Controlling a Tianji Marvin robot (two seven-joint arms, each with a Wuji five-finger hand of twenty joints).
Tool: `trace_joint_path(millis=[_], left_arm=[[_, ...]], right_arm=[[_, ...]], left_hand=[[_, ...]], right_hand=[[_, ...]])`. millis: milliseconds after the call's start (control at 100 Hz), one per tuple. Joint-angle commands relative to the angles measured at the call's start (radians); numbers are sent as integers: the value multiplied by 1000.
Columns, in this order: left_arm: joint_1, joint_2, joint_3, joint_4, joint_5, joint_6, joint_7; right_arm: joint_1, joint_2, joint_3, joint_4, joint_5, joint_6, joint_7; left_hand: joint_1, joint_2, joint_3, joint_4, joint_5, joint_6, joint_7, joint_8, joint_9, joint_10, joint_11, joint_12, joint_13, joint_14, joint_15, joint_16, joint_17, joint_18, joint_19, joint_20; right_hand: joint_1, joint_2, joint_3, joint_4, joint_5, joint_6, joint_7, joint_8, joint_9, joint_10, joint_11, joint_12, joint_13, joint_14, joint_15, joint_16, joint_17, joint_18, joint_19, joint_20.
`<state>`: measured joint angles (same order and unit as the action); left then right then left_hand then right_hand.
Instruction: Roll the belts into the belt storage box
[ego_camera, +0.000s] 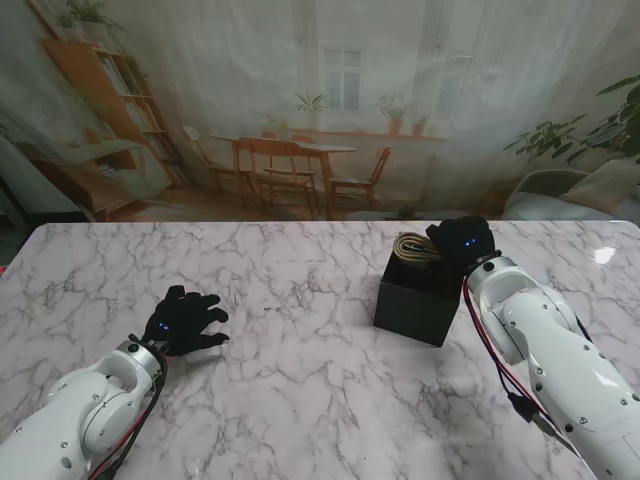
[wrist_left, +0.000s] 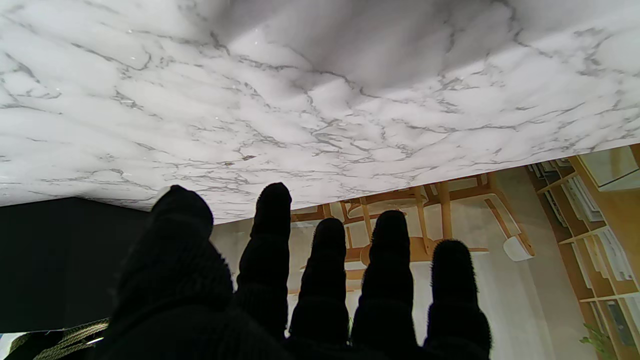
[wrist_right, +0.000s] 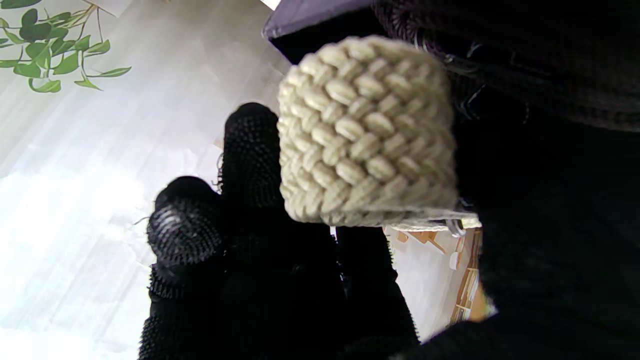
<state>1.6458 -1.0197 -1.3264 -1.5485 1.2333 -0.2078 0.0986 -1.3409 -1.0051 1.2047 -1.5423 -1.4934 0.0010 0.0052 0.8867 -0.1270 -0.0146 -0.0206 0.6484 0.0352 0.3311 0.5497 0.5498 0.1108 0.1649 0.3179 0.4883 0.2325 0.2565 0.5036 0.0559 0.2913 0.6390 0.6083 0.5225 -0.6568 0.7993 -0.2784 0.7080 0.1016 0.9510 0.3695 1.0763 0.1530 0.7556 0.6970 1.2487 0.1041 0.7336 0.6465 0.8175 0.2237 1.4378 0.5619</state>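
Black square belt storage box (ego_camera: 420, 298), right of surface centre. Cream braided rolled belt (ego_camera: 412, 247) in box, gripped by right hand (ego_camera: 463, 240). Left hand (ego_camera: 182, 320), fingers spread, near left edge.

Spread robot hand (wrist_left: 300, 285) over marble table (wrist_left: 320, 100)

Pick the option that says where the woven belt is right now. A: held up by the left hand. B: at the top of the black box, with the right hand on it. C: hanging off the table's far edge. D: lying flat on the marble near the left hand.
B: the stand view shows the cream woven belt at the top of the black box with the right hand on it, while the left hand is spread and empty.
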Motion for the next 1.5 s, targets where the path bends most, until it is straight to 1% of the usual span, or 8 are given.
trace_joint_path(millis=[0, 140, 330, 850, 1010, 1070, 1230, 1490], left_arm=[[-2, -1, 4, 3, -3, -2, -14], [-5, -1, 6, 6, -5, -3, -15], [-7, -1, 9, 9, -6, -2, -15], [-12, -2, 13, 15, -11, -2, -10], [-15, -1, 16, 17, -12, -3, -11], [-15, -1, 17, 18, -12, -3, -12], [-18, -1, 20, 19, -12, -4, -14], [-21, -1, 24, 21, -11, -2, -16]], right_arm=[[2, 3, -5, 9, -24, 2, 6], [-4, 8, -6, 11, -63, -2, 14], [-5, 20, -2, 13, -110, -49, -3], [65, 63, -24, 48, -171, -315, -50], [76, 73, -22, 48, -190, -371, -31], [73, 74, -18, 43, -204, -371, -19], [54, 75, 1, 32, -230, -352, -6], [13, 75, 60, 18, -260, -304, -76]], left_hand=[[-9, 46, -2, 17, -17, 15, -16, -12, 9, 18, -1, 13, -1, -4, -7, 6, -13, 27, -22, 1], [-8, 47, -2, 17, -19, 15, -21, -18, 8, 17, -2, 13, 0, -4, -7, 7, -12, 26, -21, 2], [-8, 47, -2, 18, -23, 14, -26, -25, 5, 17, -3, 13, 0, -4, -7, 8, -14, 27, -21, 2], [-7, 48, -1, 18, -30, 13, -33, -34, 1, 17, -2, 13, -1, -6, -8, 9, -15, 25, -21, 2], [-7, 48, -1, 18, -32, 11, -36, -36, -1, 16, -2, 13, -2, -7, -8, 9, -15, 25, -21, 2], [-8, 48, -2, 18, -31, 12, -36, -37, -1, 16, -2, 13, -1, -7, -8, 10, -15, 24, -21, 2], [-7, 49, -1, 18, -34, 13, -39, -39, -3, 16, -3, 13, -2, -7, -8, 10, -16, 25, -22, 1], [-7, 51, -1, 18, -34, 11, -40, -40, -4, 16, -2, 13, -2, -7, -8, 10, -14, 24, -22, 2]], right_hand=[[145, 88, 91, 32, 27, -241, 46, -13, -6, -66, -14, -8, -36, -23, -40, -13, -34, -29, -19, -8], [74, 90, 63, 44, -7, -279, 0, -51, -64, -100, -108, -95, -134, -30, -124, -36, -153, -2, -62, 5], [109, 111, 74, 49, 29, -461, -11, -56, -102, -118, -154, -129, -198, -48, -158, -49, -224, 8, -87, 11], [77, 112, 156, 45, -49, -597, -105, -110, -234, -164, -311, -249, -372, -110, -323, -152, -362, 19, -264, -15], [-26, 136, 166, 70, -120, -531, -216, -93, -306, -144, -370, -314, -443, -82, -443, -243, -406, 27, -328, -47], [-108, 162, 161, 165, -154, -431, -348, -14, -357, -118, -390, -348, -485, -55, -484, -291, -433, 37, -353, -73], [-260, 196, 23, 167, -288, -241, -475, -27, -479, -47, -415, -399, -578, -5, -533, -343, -509, 66, -407, -116], [-202, 274, -35, 180, -319, -201, -495, -36, -540, -23, -372, -427, -603, 8, -526, -365, -525, 70, -408, -144]])
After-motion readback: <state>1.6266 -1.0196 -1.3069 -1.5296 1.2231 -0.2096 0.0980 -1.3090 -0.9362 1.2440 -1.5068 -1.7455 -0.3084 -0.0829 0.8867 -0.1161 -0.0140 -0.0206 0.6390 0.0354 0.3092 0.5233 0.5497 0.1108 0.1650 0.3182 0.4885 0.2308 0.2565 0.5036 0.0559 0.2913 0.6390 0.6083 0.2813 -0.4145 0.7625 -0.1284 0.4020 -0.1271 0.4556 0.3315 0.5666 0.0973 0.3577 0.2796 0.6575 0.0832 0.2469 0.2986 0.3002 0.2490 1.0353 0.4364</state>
